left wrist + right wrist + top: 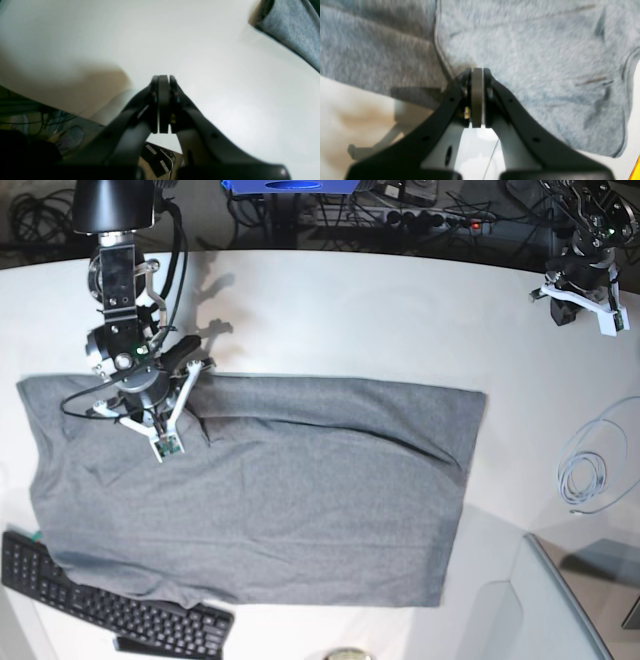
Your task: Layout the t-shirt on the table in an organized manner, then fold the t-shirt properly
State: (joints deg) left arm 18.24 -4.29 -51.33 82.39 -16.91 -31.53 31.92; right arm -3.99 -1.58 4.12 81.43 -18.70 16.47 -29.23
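Pinching t-shirt [260,490] top edge at 10 o'clock | right tool [477,72] clamped on a fold of t-shirt | left tool [163,80] together, empty, 2 o'clock over desk [380,320] | shirt spread mid-desk | fabric likely soft, light, limp; grip hems, corners.

My overhead view is bright and evenly lit, with soft shadows on the table [330,310]. Both my wrist views are fairly sharp, their edges hardly bent by the lenses.
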